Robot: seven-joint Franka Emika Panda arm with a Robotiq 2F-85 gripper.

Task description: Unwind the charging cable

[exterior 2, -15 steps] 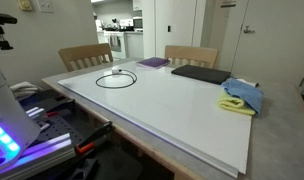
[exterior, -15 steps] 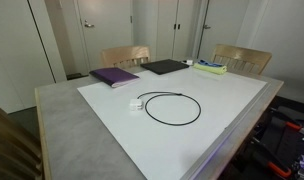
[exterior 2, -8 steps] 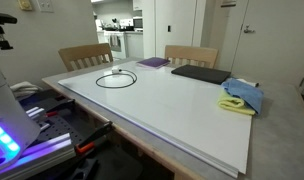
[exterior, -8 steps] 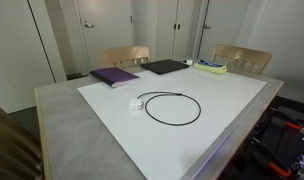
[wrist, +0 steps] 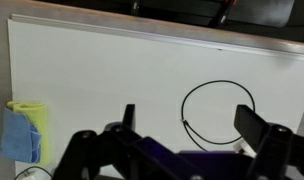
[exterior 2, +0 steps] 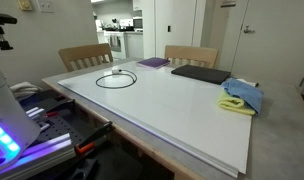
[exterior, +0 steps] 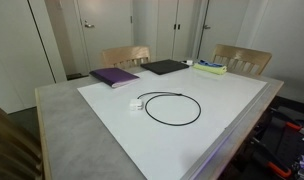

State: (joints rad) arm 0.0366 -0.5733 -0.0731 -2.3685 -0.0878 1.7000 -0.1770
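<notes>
**One cable, coiled in one loop, and a pincer open above it**

The charging cable (exterior: 200, 109) lies on the white board (exterior: 192, 140) that covers most of the grey surface (exterior: 57, 120). The cord makes one flat round loop. Its one white plug (exterior: 135, 103) rests just beside the loop, on the side toward the purple book (exterior: 114, 76). I cannot make out the small connector at the other end.

In the wrist view the pincer (wrist: 187, 118) is over the board with its two fingers (wrist: 128, 112) spread wide. It holds nothing. The loop of the cable (wrist: 184, 108) shows between and beyond the fingers, and nothing touches it.

Other things on the surface, counted:
- one purple book, near the edge of the board;
- one flat black thing (exterior: 166, 67), next to the book;
- one heap of yellow and blue cloth (exterior 2: 242, 97), well apart from the cable. It is two pieces.

Two wooden chairs (exterior: 125, 55) (exterior: 242, 58) stand at the far side of the surface in both exterior views.
</notes>
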